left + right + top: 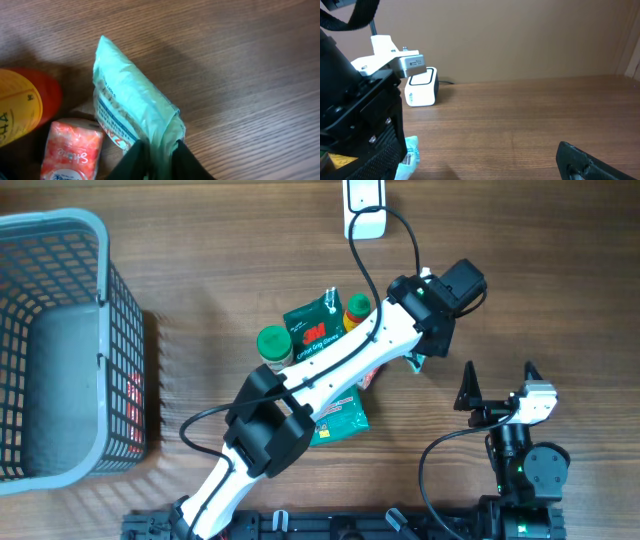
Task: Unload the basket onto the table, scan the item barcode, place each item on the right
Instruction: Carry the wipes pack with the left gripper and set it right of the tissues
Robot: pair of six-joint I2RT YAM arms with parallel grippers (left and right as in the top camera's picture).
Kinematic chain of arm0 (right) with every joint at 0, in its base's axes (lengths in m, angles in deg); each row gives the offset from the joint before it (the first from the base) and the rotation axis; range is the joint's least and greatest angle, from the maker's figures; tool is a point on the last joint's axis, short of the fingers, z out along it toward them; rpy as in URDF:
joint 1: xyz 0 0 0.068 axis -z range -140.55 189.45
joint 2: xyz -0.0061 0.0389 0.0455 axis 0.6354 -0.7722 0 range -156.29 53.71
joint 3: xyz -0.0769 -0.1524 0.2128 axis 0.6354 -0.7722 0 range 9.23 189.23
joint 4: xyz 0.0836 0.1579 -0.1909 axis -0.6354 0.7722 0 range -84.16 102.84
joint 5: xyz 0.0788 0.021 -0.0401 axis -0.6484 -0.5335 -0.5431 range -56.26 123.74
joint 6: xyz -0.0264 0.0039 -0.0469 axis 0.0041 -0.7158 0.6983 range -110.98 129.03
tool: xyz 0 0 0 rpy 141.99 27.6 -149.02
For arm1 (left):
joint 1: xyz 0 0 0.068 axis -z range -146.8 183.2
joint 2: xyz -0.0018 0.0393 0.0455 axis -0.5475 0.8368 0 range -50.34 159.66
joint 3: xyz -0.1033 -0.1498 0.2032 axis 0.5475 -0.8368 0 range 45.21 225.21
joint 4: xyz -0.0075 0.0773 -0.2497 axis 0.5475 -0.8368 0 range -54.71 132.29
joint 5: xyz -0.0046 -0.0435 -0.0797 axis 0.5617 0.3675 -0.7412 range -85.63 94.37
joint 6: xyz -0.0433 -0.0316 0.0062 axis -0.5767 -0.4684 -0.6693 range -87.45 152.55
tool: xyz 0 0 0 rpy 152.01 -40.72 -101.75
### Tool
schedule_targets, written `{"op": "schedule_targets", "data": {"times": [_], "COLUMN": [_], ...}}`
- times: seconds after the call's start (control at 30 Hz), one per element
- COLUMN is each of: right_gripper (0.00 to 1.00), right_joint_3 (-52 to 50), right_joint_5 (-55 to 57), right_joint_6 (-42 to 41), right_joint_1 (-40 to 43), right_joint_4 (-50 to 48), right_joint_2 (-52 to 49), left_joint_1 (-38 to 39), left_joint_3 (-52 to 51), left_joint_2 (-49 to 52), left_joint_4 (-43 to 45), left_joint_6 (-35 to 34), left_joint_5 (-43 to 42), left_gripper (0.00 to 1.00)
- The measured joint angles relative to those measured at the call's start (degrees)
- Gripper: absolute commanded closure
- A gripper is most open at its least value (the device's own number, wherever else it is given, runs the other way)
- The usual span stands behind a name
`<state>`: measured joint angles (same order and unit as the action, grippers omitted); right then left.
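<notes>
A pale green packet [132,107] with blue and red print is held above the wooden table in the left wrist view. Its crumpled end is pinched between the black fingers [135,162] of my left gripper [161,150]. Overhead, that gripper [418,360] sits right of the item pile, with a sliver of the packet showing beneath it. In the right wrist view the packet [410,152] shows a small barcode. The white scanner [365,205] stands at the table's far edge, also visible as the scanner [421,87] from the right. My right gripper [498,385] hovers open and holds nothing, at the near right.
A grey basket [60,340] stands at the left. Under my left arm lie a green-lidded jar [274,345], a dark green 3M pack [312,332], a yellow bottle [356,310] and a green sachet [340,420]. An orange pack [72,150] lies beside the packet.
</notes>
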<state>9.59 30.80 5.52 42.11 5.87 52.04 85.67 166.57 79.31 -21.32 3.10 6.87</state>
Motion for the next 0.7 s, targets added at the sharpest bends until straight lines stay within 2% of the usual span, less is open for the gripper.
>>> {"op": "schedule_targets", "data": {"times": [0.07,0.1,0.27,0.47,0.57,0.67,0.7], "right_gripper": [0.0,0.0,0.0,0.0,0.0,0.0,0.01], "right_joint_3": [0.0,0.0,0.0,0.0,0.0,0.0,0.0], "right_joint_5": [0.0,0.0,0.0,0.0,0.0,0.0,0.0], "right_joint_6": [0.0,0.0,0.0,0.0,0.0,0.0,0.0], "right_joint_1": [0.0,0.0,0.0,0.0,0.0,0.0,0.0], "right_joint_4": [0.0,0.0,0.0,0.0,0.0,0.0,0.0], "right_joint_2": [0.0,0.0,0.0,0.0,0.0,0.0,0.0], "left_joint_1": [0.0,0.0,0.0,0.0,-0.6,-2.8,-5.4], "left_joint_3": [0.0,0.0,0.0,0.1,0.2,0.2,0.2], "left_joint_2": [0.0,0.0,-1.1,-8.4,-13.4,-18.6,-23.1], "left_joint_4": [0.0,0.0,0.1,2.7,5.1,5.6,5.3], "left_joint_6": [0.1,0.1,0.0,0.3,0.3,0.3,0.3], "left_joint_5": [0.0,0.0,-0.9,-1.1,-1.1,-1.1,-1.1], "left_gripper": [0.75,0.65,0.32,0.21,0.2,0.17,0.15]}}
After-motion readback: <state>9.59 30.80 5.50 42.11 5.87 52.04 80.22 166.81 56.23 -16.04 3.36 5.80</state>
